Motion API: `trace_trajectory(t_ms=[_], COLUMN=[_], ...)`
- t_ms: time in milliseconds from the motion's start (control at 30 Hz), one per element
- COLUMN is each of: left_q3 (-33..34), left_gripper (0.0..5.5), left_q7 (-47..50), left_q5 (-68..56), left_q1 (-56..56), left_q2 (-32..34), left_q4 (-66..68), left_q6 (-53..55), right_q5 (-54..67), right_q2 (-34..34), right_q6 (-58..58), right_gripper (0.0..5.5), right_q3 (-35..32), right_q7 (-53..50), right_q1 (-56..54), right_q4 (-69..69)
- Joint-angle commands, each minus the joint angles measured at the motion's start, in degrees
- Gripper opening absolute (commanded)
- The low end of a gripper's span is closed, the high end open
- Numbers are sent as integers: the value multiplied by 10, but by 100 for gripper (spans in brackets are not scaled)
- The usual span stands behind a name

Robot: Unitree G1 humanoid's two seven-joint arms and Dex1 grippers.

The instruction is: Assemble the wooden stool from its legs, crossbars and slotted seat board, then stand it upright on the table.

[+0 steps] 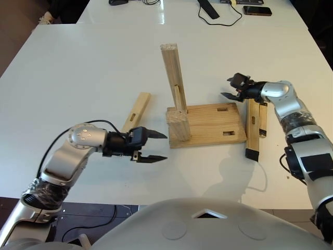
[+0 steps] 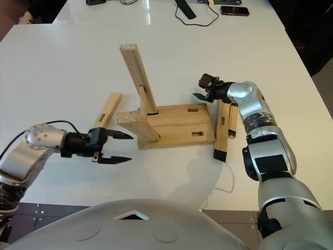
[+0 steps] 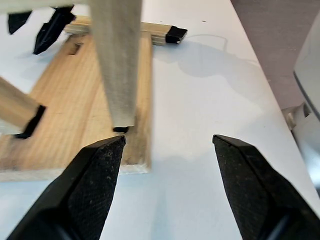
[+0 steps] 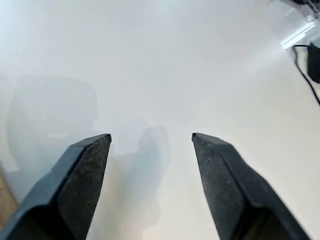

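The board [image 1: 210, 125] lies flat in the middle of the white table [image 1: 78, 67]. One leg [image 1: 173, 78] rises from near its far left corner, leaning a little. A second leg [image 2: 136, 125] sits at the board's left edge at a slant; I cannot tell how it is seated. A loose slotted bar [image 1: 136, 110] lies on the table to the left, apart from the board. Two more bars [image 1: 254, 125] lie side by side just off the board's right edge.

The left gripper [image 1: 165, 147] hovers low near the board's front left corner, its fingers [image 3: 95, 190] spread wide and holding nothing. The right gripper [image 1: 227, 87] hangs by the far right corner, close to the two bars, with its fingers [image 4: 85, 175] wide apart and empty too.

On the far table sit a phone [image 1: 256, 10] and a cable [image 1: 218, 20].
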Motion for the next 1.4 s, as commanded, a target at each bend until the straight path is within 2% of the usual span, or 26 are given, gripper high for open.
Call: trace_trajectory(t_ms=[33, 133, 333, 533, 667, 767, 1233, 1400], left_q3=[-68, -87, -55, -50, -55, -53, -21, 33], left_gripper=[323, 323, 323, 323, 323, 323, 323, 323], left_q7=[22, 78, 161, 195, 207, 206, 160, 176], left_q5=[77, 156, 224, 256, 257, 265, 224, 195], left_q1=[-15, -34, -69, -110, -121, -120, -77, -81], left_q2=[-30, -58, -78, -100, -127, -124, -78, -73], left_q4=[23, 79, 167, 226, 239, 256, 236, 241], left_q6=[-11, -52, -132, -172, -165, -176, -187, -157], right_q5=[-31, -25, 12, 77, 122, 127, 124, 148], right_q2=[20, 10, -45, -78, -75, -71, -55, -75], right_q6=[-30, -45, -50, 36, 139, 189, 237, 263], right_gripper=[299, 299, 299, 299, 299, 299, 299, 299], right_q3=[25, 23, 4, -6, 11, 21, -21, -61], right_q7=[11, 38, 117, 180, 188, 176, 88, 78], right_q1=[-14, -5, 56, 184, 290, 335, 375, 408], right_q4=[34, 31, -45, -282, -504, -599, -630, -689])
